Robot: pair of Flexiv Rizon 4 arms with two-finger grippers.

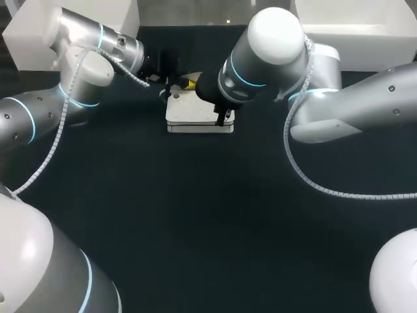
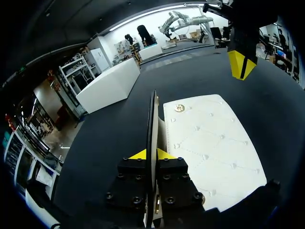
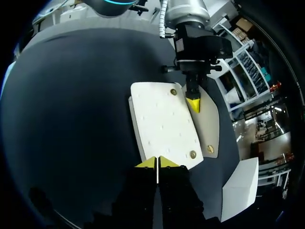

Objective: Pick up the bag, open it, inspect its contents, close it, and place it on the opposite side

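The white bag [image 1: 195,112] lies flat on the bench [image 1: 208,228], upper centre of the head view. My left gripper [image 2: 151,155] is clamped on its upturned flap [image 2: 153,119]. My right gripper [image 3: 157,163], tips together, sits at the bag's right edge.

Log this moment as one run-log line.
bag: flat, flap open | left gripper: fingers shut on flap | right gripper: fingers shut at bag edge

Counter [image 1: 208,228]: dark, matte, near-black surface, seen in all 3 views. Rendered greyer w/ faint sheen in L wrist view. Far edge seen in head view.
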